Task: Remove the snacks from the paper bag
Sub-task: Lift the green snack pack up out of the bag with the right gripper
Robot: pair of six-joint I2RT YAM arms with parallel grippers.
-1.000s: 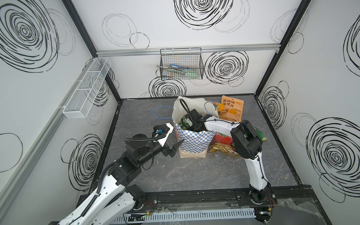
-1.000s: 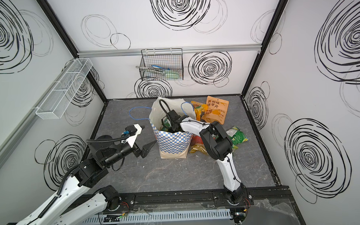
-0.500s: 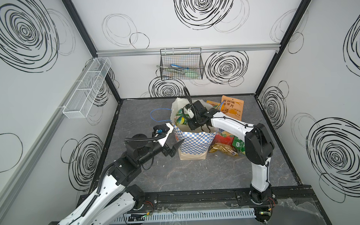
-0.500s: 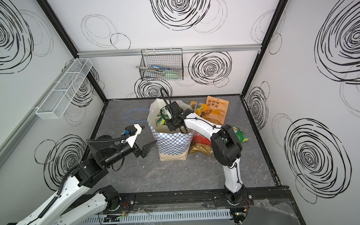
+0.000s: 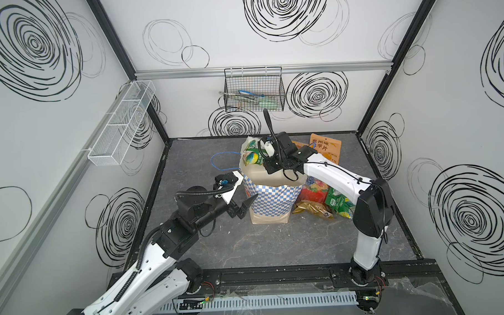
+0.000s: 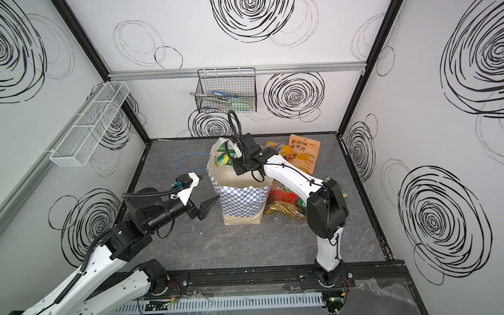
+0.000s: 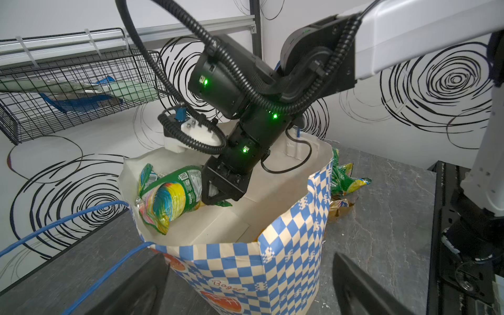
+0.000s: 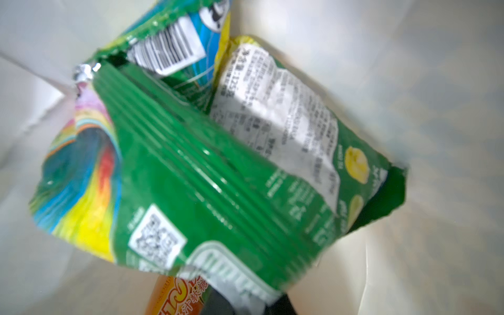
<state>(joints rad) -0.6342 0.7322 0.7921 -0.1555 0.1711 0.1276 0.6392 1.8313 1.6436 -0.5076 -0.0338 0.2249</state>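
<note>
Right pincer: down in the mouth of the tall cream paper bag with the blue-and-white checkered band. Jaws are clamped on one edge of a crinkly plastic green packet with a rainbow swirl print. The green packet sits at rim height, against the inner wall on the side away from the right arm, and shows over the rim in both top views.

Right wrist view: the green packet is folded over, with its barcode showing, and an orange printed packet lies deeper in the paper bag.

Left pincer: jaws wide apart, at about rim height or above, just beside the bag's left side. One black fingertip is right at the paper; can't tell if it touches.

Bag stands upright on the dark grey stone-look tabletop, toward the back. A thin blue cord handle loops out on its left.

Already out, on the tabletop right of the bag:
- red fruit-printed pouch, touching the bag
- gold crinkly bag, in front of the red one
- small green bags, by the right arm
- flat orange pouch with Chinese characters, near the back wall
- yellow-orange bag, beside the orange pouch
</note>
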